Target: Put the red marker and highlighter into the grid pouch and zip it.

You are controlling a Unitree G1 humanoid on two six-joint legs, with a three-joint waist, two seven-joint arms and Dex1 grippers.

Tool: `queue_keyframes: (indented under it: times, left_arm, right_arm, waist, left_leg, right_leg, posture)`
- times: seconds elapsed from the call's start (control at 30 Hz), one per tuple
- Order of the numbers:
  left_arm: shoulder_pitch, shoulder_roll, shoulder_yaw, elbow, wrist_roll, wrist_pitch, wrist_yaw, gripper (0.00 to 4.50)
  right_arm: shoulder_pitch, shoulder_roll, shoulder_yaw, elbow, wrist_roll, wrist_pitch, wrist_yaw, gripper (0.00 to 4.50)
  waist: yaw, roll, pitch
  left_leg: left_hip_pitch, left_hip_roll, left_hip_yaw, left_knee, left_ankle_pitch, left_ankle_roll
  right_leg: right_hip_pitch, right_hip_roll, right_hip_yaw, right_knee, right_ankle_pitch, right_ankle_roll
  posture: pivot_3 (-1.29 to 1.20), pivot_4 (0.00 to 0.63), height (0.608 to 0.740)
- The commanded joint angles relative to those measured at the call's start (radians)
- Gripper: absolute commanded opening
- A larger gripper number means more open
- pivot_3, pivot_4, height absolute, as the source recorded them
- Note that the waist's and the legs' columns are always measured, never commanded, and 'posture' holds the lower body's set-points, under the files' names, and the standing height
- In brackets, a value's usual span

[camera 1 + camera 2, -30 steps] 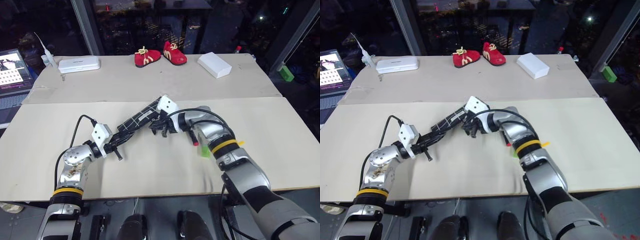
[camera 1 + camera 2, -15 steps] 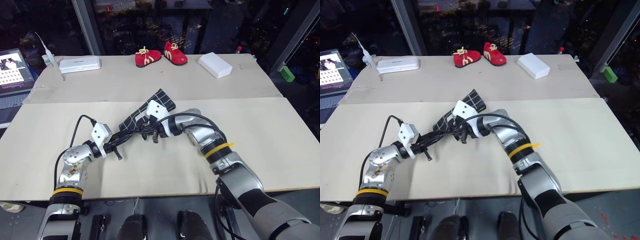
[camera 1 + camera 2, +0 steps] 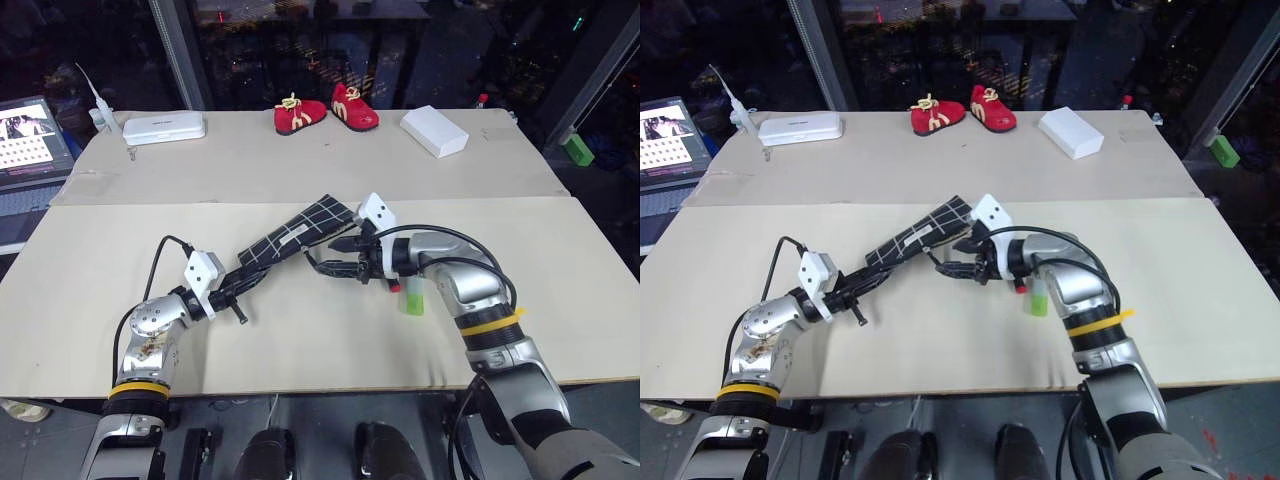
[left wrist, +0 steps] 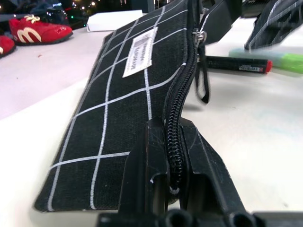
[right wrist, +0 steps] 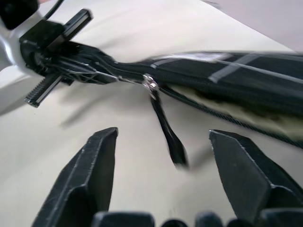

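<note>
Nearest the robot, the left gripper (image 3: 240, 290) is clenched on the near end of the grid pouch (image 3: 300, 232), pinching it right at the zipper seam, so the pouch stands on edge and runs up and away from that grip, off the table (image 3: 300, 340). Well beyond that pinch, the zipper pull strap (image 5: 168, 137) dangles free from its slider. Beside the pouch's far half, the right gripper (image 3: 325, 262) hangs with its fingers spread wide, released, the strap hanging in the gap between them and touching neither finger. Past the pouch on the right arm's side, the red marker (image 4: 236, 64) lies flat on the table, and the highlighter (image 3: 414, 298) lies just beyond it, possibly touching it. Farther back from the pouch sit a pair of red shoes (image 3: 327, 110), a white box (image 3: 434, 130) and a flat white case (image 3: 162, 128).
</note>
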Motion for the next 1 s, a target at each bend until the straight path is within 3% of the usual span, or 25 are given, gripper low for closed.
queue_keyframes:
  times: [0.03,0.33,0.5,0.73,1.0]
  left_arm:
    - [-0.006,-0.003,0.015,-0.015,-0.014,-0.024,0.009,0.00]
    - [0.040,-0.006,0.015,-0.040,-0.011,-0.042,0.015,0.00]
    - [0.052,-0.002,0.020,-0.036,-0.014,-0.048,0.012,0.00]
    - [0.061,-0.001,0.020,-0.038,-0.015,-0.048,0.006,0.00]
    - [0.062,-0.012,0.011,-0.039,-0.013,-0.050,0.006,0.00]
  right_arm:
    - [-0.022,0.034,-0.007,-0.026,0.027,0.003,-0.042,3.25]
    - [0.068,-0.209,-0.116,-0.229,0.096,0.057,-0.004,3.25]
    - [0.248,-0.345,-0.289,-0.415,0.079,0.182,-0.164,3.25]
    - [0.388,-0.249,-0.350,-0.599,0.074,0.382,-0.420,3.25]
    - [0.476,-0.166,-0.362,-0.707,0.056,0.478,-0.585,3.25]
  waist:
    - [0.000,0.000,0.000]
    - [0.019,0.000,0.000]
    - [0.032,0.000,0.000]
    - [0.019,-0.001,0.000]
    - [0.023,-0.001,0.000]
  left_leg:
    - [0.000,0.000,0.000,0.000,0.000,0.000]
    - [-0.005,-0.001,0.000,0.000,-0.001,0.002]
    - [-0.005,-0.001,0.001,0.000,-0.001,0.002]
    - [0.000,0.000,0.000,0.000,-0.001,0.001]
    - [-0.001,0.000,-0.002,0.000,-0.001,0.001]
  right_leg:
    - [0.000,0.000,0.000,0.000,0.000,0.000]
    - [0.000,-0.001,-0.001,-0.002,0.000,0.001]
    - [0.000,-0.001,-0.002,-0.002,0.000,0.001]
    - [0.001,0.000,0.001,-0.003,0.000,0.000]
    - [0.001,-0.001,0.002,-0.004,-0.001,0.000]
  posture:
    - [0.00,0.150,0.740]
    - [0.00,0.150,0.740]
    - [0.00,0.150,0.740]
    - [0.00,0.150,0.740]
    - [0.00,0.150,0.740]
